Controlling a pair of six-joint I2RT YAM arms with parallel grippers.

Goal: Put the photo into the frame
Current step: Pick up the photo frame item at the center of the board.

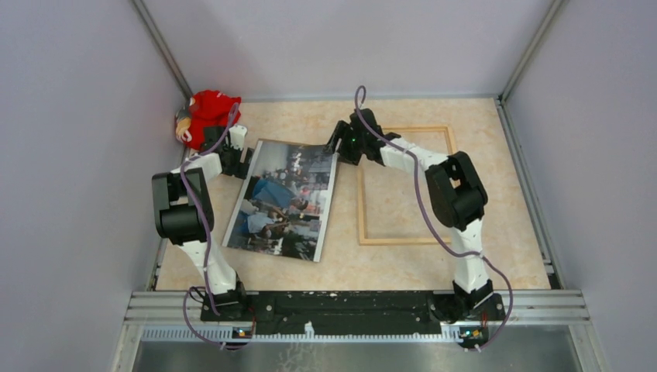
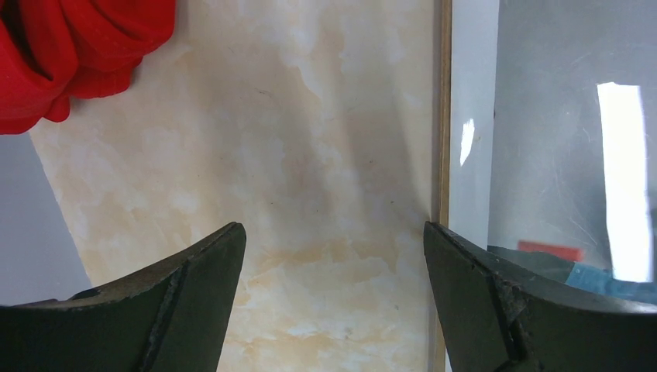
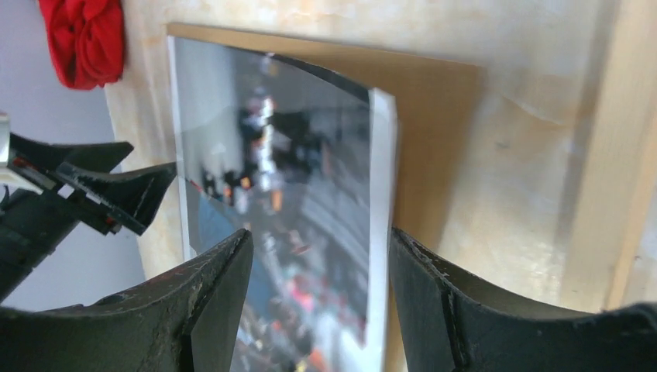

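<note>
The photo [image 1: 285, 198], a crowd scene in blue and dark tones, lies face up left of centre, slightly tilted. The light wood frame [image 1: 362, 203] lies flat to its right, with bare table inside it. My left gripper [image 1: 245, 160] is open at the photo's far left corner; in the left wrist view its jaws [image 2: 333, 229] straddle bare table, with the photo's glossy edge [image 2: 542, 155] at the right finger. My right gripper [image 1: 338, 144] is open at the far right corner. In the right wrist view [image 3: 321, 232] the photo's white right edge [image 3: 380, 232] runs between the jaws and the corner curls up.
A brown backing board [image 3: 434, 116] lies under the photo and sticks out past its far right corner. A red cloth toy [image 1: 208, 115] sits in the far left corner, close behind the left gripper. Grey walls enclose the table on three sides.
</note>
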